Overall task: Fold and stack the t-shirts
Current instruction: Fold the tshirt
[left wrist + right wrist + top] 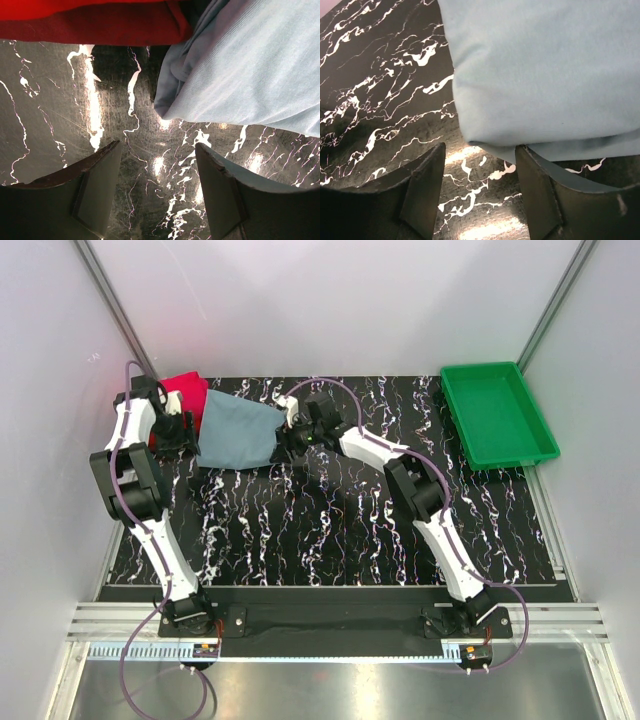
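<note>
Top external: black white-veined table (330, 540), pale walls (330, 300) — left claw (157, 150) and right claw (480, 150) open, empty.

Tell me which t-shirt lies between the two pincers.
The grey-blue t-shirt, the larger, loosely folded one; the red t-shirt sits at the far left corner, outside them.

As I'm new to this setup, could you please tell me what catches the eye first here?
The grey-blue t-shirt lies at the far left of the black marbled table, with the left gripper and right gripper open at its opposite sides, neither closed on it. A red t-shirt sits beside it in the far-left corner, and a bright green tray stands at the far right.
</note>
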